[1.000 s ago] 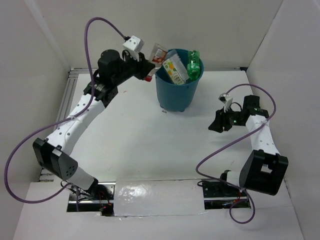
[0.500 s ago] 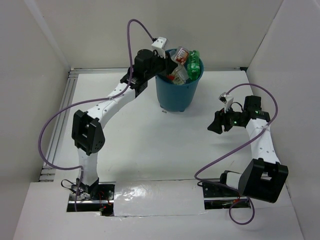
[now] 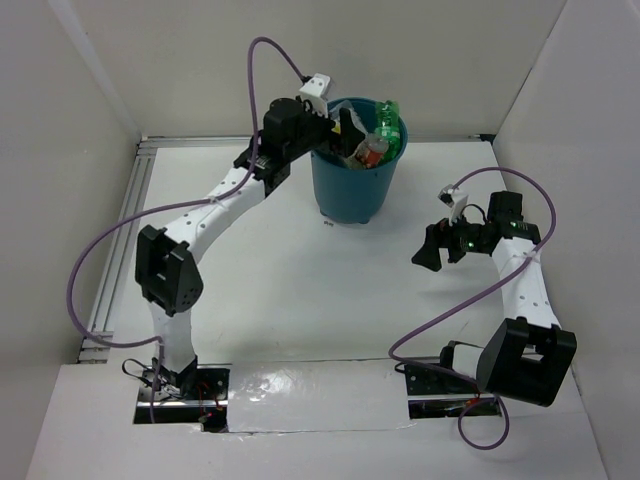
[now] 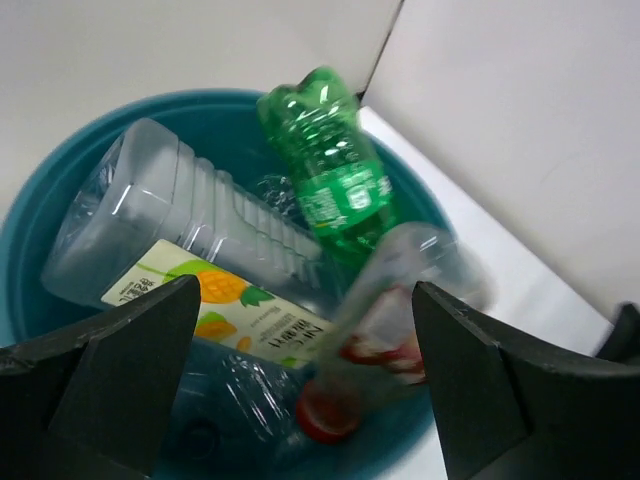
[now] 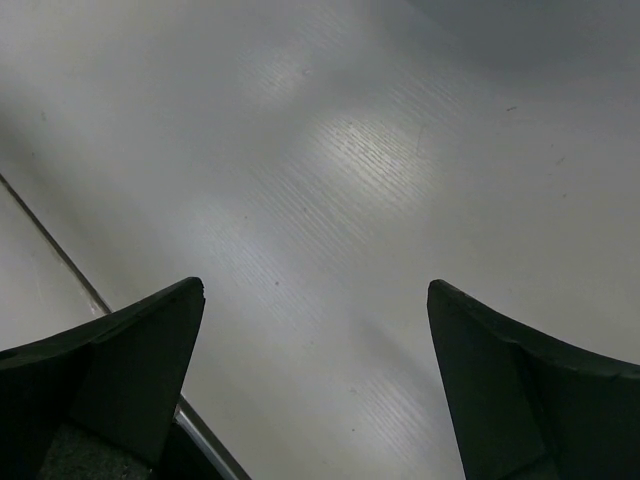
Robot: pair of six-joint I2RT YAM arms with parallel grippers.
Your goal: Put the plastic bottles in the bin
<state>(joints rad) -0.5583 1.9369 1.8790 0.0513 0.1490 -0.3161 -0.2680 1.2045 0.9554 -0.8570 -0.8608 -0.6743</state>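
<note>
The teal bin (image 3: 345,195) stands at the back of the table with several plastic bottles in it. My left gripper (image 3: 346,128) hangs open just above its rim. In the left wrist view the bin (image 4: 210,105) holds a green bottle (image 4: 330,170), a carton with a mango label, a large clear ribbed bottle (image 4: 170,215), and a crumpled clear one (image 4: 235,395). A red-labelled, red-capped bottle (image 4: 385,320) is blurred between and below the wide-apart fingers of the left gripper (image 4: 305,288), free of them. My right gripper (image 3: 428,255) (image 5: 316,287) is open over bare table (image 5: 350,150), holding nothing.
White walls close in the table at the back and both sides. An aluminium rail (image 3: 120,230) runs along the left edge. Purple cables loop off both arms. A shiny taped strip (image 3: 300,395) lies between the arm bases.
The left arm swung right from beside the bin to over it, and its gripper opened and let go of the red-labelled bottle, now dropping inside. The right gripper opened wider.
</note>
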